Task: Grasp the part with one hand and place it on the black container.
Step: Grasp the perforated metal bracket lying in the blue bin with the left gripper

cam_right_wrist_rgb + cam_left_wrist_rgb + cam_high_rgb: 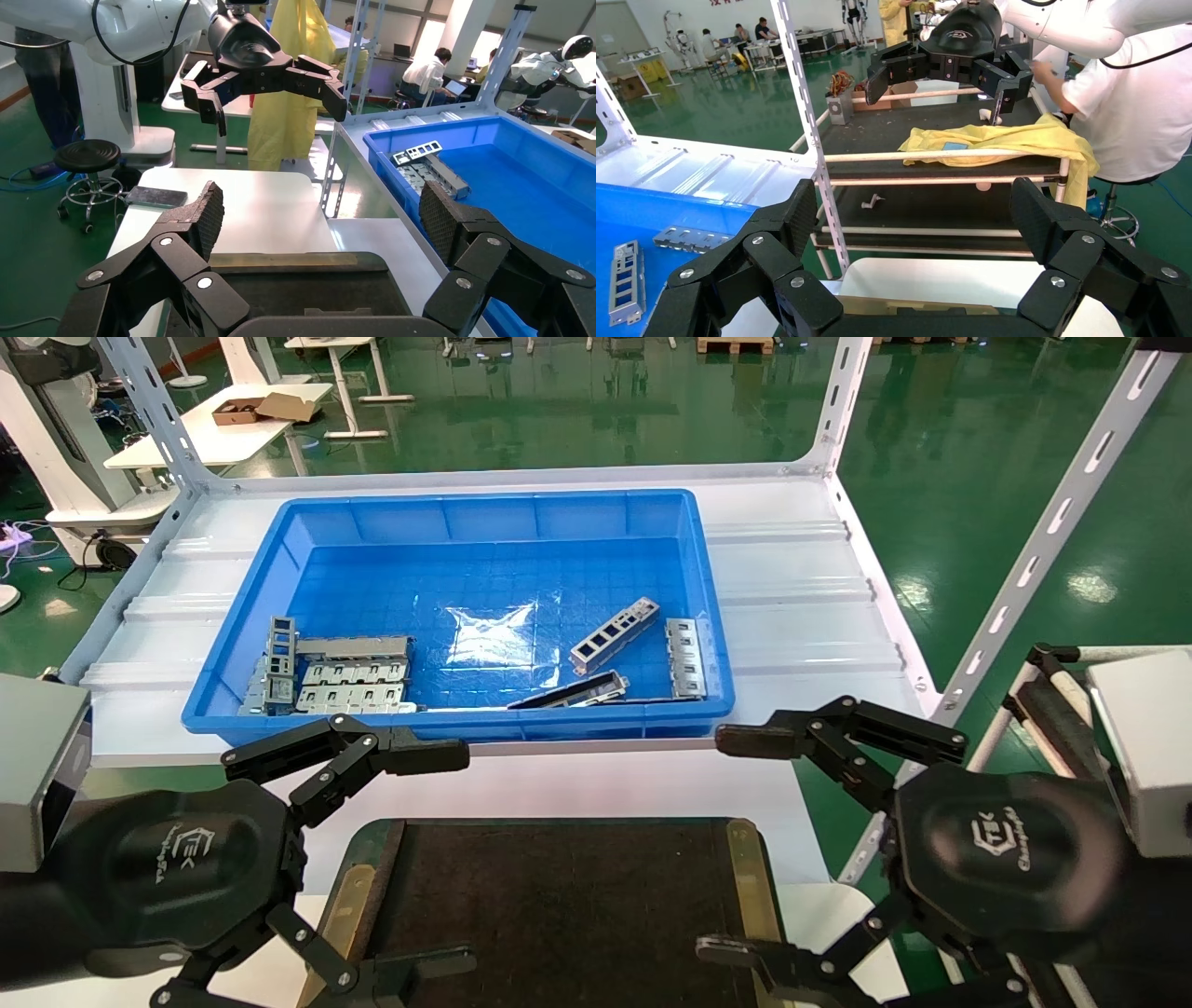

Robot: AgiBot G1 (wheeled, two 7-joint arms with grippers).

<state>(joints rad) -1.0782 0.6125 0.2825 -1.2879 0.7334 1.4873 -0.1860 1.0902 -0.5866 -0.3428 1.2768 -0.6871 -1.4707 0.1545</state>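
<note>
Your part (615, 634) is the thin metal strip with a row of holes, lying at an angle in the middle right of the head view, inside the blue bin (279, 537). It looks light, stiff and smooth, so it may slip. I think you should pinch it across its thin middle, where it sits a bit raised.

More metal pieces lie near it, one just to its right (685, 658) and a pile (335, 674) at the lower left of the bin.

The bin sits on a white shelf (801, 607). The black container (559, 905) is at the bottom middle, with nothing on it.

Your left gripper (410, 859) hangs at the lower left and your right gripper (745, 845) at the lower right. Both are spread wide and hold nothing. The room has a shiny green floor (605, 421).
</note>
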